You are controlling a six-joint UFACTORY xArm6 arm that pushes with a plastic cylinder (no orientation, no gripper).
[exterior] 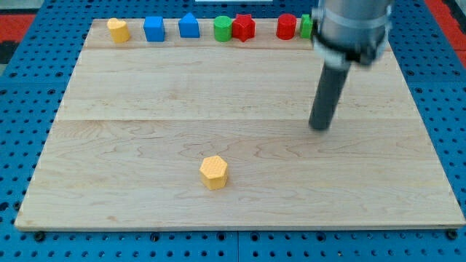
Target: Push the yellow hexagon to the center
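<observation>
The yellow hexagon (214,172) lies on the wooden board (145,94), below the middle and a little to the view's left. My tip (320,127) rests on the board at the right of the middle, well to the right of and above the hexagon, not touching any block. The rod rises from it to the arm's grey body at the view's top right.
A row of blocks lines the board's top edge: a yellow block (118,30), a blue cube (153,29), a blue house-shaped block (188,25), a green cylinder (222,29), a red star (243,28), a red cylinder (286,27), and a green block (306,26) partly hidden by the arm.
</observation>
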